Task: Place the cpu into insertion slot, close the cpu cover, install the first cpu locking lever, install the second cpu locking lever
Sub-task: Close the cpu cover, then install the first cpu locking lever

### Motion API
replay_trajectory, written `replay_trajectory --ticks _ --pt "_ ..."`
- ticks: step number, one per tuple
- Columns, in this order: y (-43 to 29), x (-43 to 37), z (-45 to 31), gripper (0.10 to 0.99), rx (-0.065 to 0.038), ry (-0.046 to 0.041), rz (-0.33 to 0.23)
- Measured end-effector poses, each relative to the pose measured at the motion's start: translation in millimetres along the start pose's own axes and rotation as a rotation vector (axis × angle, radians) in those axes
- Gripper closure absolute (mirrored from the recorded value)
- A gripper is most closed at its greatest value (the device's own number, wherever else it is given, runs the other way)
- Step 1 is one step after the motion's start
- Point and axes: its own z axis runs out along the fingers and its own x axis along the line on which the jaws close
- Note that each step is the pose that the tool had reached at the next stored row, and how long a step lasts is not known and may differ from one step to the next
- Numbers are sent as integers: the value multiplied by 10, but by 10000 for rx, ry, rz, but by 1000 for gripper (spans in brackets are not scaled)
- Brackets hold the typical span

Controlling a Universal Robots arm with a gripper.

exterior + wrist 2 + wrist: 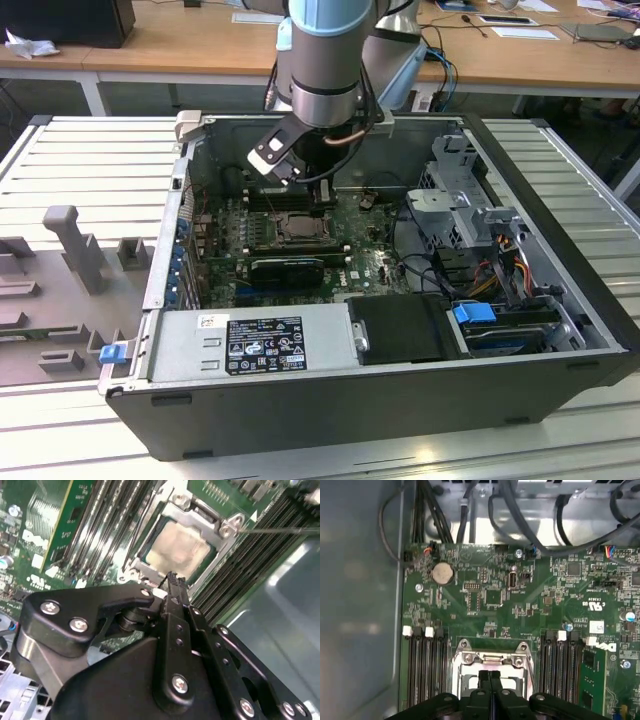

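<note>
Cpu (177, 550): seated in insertion slot (297, 228), silvery top showing.
Cpu cover (200, 516): lying flat around it, seemingly closed.
Gripper (490, 677): pressed together, empty, over the slot's edge.
Locking lever (280, 528): thin rod, apparently unlatched; latching judged outstanding.

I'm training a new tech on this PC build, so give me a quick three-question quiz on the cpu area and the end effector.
1. True or false: the cpu lies framed by the lowered cover.
2. The end effector is: A wide open; B shut; C gripping a cable.
3. What colour is the board?
Key: 1 true; 2 B; 3 green.
</note>
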Motion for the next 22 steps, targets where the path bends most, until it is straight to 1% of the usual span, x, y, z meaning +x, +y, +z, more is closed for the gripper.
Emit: replay_trajectory --ticks 1,2,5,10,13,15,18,22 --pt "-29 1 -1 980 1 4 -9" --pt "-80 3 -2 980 1 28 -23" --pt "-129 5 -3 980 -1 56 -26" --pt "-150 5 -4 980 0 56 -27" --pt "-175 6 -5 980 0 56 -26" --pt "-178 6 -6 980 0 56 -27" --pt "-178 8 -32 980 0 56 -26" --pt "-177 9 -47 980 -1 57 -26"
